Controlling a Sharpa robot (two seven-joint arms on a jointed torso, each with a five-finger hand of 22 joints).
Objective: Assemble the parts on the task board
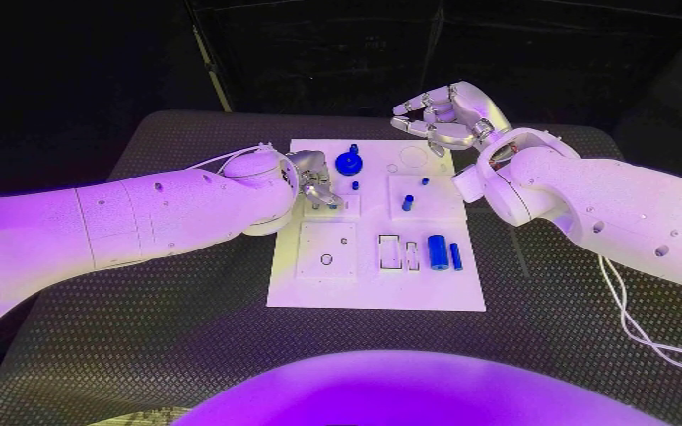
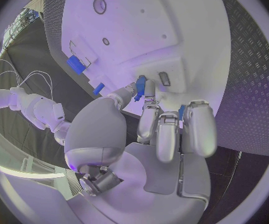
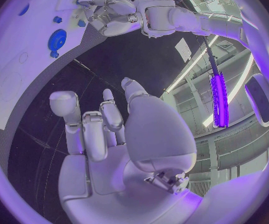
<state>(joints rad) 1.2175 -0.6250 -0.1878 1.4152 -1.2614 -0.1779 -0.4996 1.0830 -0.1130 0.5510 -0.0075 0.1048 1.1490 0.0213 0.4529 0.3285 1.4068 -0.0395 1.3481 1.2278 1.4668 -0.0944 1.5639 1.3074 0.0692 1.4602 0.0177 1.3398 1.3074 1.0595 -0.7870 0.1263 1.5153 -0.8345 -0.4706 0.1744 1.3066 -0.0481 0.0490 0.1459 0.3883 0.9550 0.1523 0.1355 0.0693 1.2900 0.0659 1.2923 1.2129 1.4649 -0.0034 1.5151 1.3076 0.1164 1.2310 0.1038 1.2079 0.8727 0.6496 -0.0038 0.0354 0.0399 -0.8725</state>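
The white task board (image 1: pixel 373 283) lies mid-table. My left hand (image 1: pixel 315 179) is down on its far left part, and a small blue part (image 2: pixel 140 86) sits pinched between its thumb and a finger (image 2: pixel 148 118), beside a slot in the board (image 2: pixel 128 30). More blue shows behind the fingers. My right hand (image 1: pixel 446 116) hovers above the board's far right edge with fingers apart and nothing in them; its palm (image 3: pixel 109 149) is bare. A blue round disc (image 1: pixel 350 162) (image 3: pixel 56 39), small blue pegs (image 1: pixel 407 203) and two blue cylinders (image 1: pixel 443 252) lie on the board.
Black textured tabletop (image 1: pixel 569 327) surrounds the board on all sides. A white cable (image 1: pixel 626 313) runs along the right side by my right arm. Rectangular cut-outs (image 1: pixel 389 251) sit on the board's near half, with a small round hole (image 1: pixel 325 259) to their left.
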